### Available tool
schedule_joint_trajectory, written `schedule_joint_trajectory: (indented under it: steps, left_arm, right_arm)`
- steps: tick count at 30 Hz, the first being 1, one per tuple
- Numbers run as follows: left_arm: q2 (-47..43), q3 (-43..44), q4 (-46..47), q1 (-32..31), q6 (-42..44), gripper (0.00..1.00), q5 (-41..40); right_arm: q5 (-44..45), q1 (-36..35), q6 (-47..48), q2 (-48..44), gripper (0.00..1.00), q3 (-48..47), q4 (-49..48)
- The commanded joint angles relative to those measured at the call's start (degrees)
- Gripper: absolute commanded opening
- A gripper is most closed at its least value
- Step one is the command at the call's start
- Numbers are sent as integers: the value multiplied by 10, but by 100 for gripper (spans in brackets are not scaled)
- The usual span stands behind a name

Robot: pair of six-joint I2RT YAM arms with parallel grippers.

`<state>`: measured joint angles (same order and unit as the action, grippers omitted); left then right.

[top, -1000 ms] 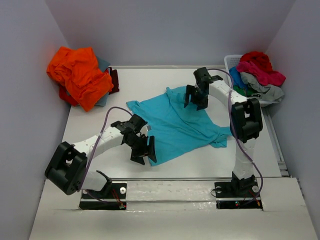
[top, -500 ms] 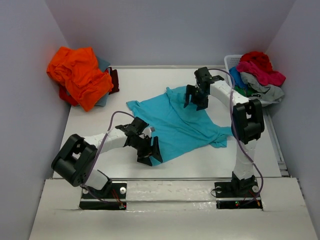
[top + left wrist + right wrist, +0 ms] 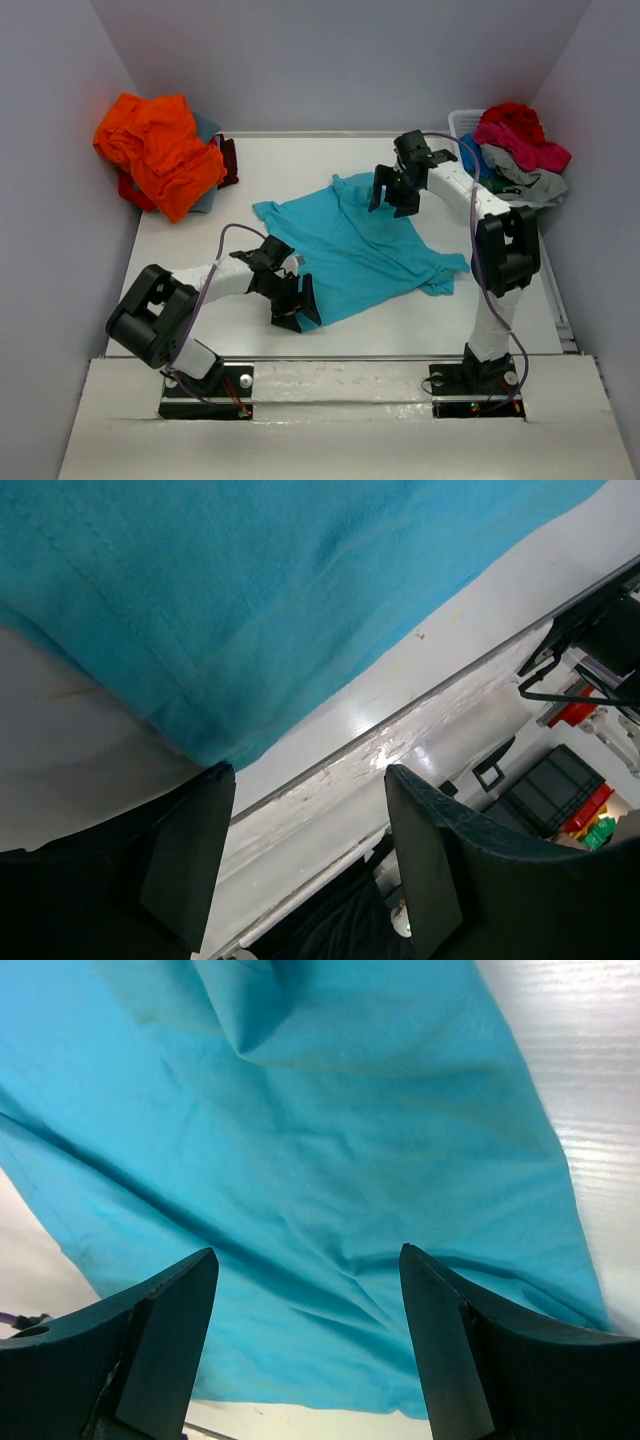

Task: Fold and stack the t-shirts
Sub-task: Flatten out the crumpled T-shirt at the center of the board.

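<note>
While both sets of jaws stand spread and empty, we see the left gripper (image 3: pixel 293 303) at the near edge of the turquoise t-shirt (image 3: pixel 355 245) and the right gripper (image 3: pixel 393 193) at its far edge; the shirt lies spread on the table (image 3: pixel 300 160).

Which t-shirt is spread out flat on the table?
The turquoise t-shirt in the middle; the orange t-shirt and the rest sit bunched in heaps.

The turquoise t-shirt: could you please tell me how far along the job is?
Nothing looks stacked: the orange heap lies crumpled. In hand, the turquoise t-shirt lies unfolded, open left end effector at its near edge, open right end effector over its far side. The basket shirts await folding.
</note>
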<state>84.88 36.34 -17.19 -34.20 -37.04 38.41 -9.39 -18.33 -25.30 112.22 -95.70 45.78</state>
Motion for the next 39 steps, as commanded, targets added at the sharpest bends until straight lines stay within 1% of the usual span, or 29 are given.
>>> schedule_joint_trajectory:
  steps: [1, 5, 11, 17, 21, 24, 25, 27, 28, 29, 35, 36, 38, 39]
  left_arm:
    - [-38, 16, -49, 4, 21, 74, -20]
    - [-37, 11, -56, 10, 22, 74, -22]
    - [-39, 36, -74, 10, 28, 74, -32]
    - [-3, -6, -21, 10, 18, 70, -14]
    - [19, -23, -5, 10, 17, 69, -14]
    - [30, -35, 10, 15, 14, 64, -13]
    - [35, -36, 18, 15, 11, 60, -12]
    - [41, -36, 23, 15, 9, 56, -11]
    - [46, -35, 23, 15, 8, 46, -14]
    - [49, -34, 22, 15, 8, 39, -15]
    - [56, -30, 13, 15, 13, 26, -26]
    - [56, -29, 8, 15, 12, 21, -31]
    - [52, -29, 3, 15, 11, 16, -37]
    - [45, -29, -2, 15, 10, 11, -41]
  right_arm:
    - [-12, 2, -3, -23, 79, 15, -10]
    - [-14, 2, -3, -20, 79, 17, -12]
    - [-15, 2, -3, -20, 79, 20, -14]
    - [-14, 2, 0, -23, 79, 15, -10]
    - [-7, 2, 4, -29, 79, 16, -7]
    - [-8, 2, 6, -31, 79, 16, -5]
    - [-8, 2, 6, -31, 79, 15, -5]
    - [-10, 2, 6, -31, 79, 14, -3]
    - [-10, 2, 6, -32, 79, 13, -3]
    - [-10, 2, 7, -32, 79, 12, -3]
    - [-4, 2, 10, -34, 79, 14, -3]
    - [-5, 2, 9, -35, 79, 16, -4]
    - [-6, 2, 8, -35, 79, 19, -7]
    - [-6, 2, 7, -34, 79, 21, -9]
